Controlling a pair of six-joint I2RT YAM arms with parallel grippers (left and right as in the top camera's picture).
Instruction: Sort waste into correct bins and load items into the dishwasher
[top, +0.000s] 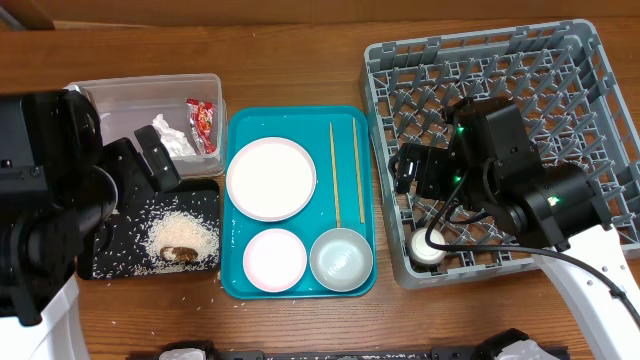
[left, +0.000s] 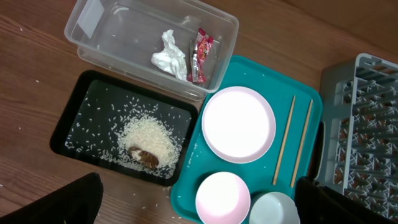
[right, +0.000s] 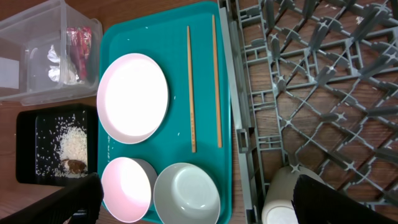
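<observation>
A teal tray (top: 355, 115) holds a pink plate (top: 271, 178), a pink bowl (top: 275, 259), a grey-green bowl (top: 341, 259) and two wooden chopsticks (top: 336, 170). A grey dish rack (top: 520, 80) stands to its right with a white cup (top: 428, 247) lying in its front left corner. My left gripper (left: 199, 205) is open and empty, high above the tray's front left. My right gripper (right: 205, 202) is open and empty above the rack's left edge, the grey-green bowl (right: 186, 194) and cup (right: 283, 199) below it.
A clear bin (top: 120, 95) at the back left holds a crumpled white tissue (top: 172, 135) and a red wrapper (top: 204, 123). A black tray (top: 110, 262) in front of it holds scattered rice (top: 180, 232) and a brown food scrap (top: 180, 253). Rice grains lie on the table.
</observation>
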